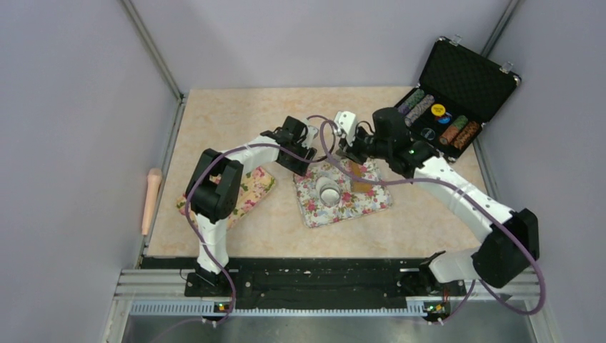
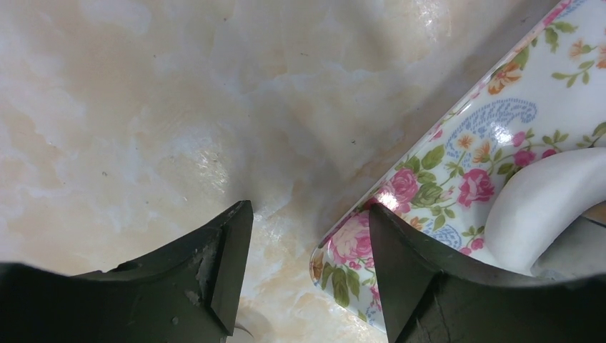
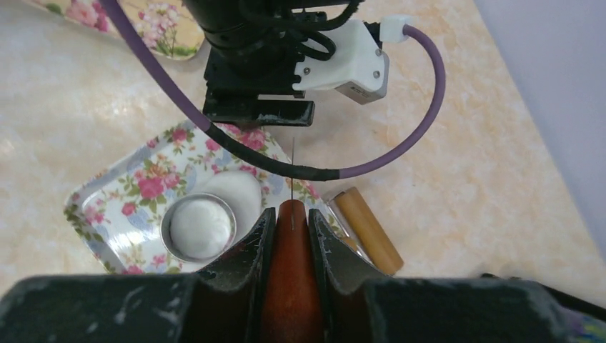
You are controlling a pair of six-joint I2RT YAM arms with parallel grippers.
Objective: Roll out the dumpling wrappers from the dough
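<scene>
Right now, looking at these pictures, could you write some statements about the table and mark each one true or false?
1. The right fingers are shut on a brown wooden handle. True.
2. The metal ring sits on the floral tray with white dough inside. True.
3. The left fingers hold the metal ring. False: they stand open at the edge of the floral tray, holding nothing.
4. The chip case is closed. False: its lid stands open.
</scene>
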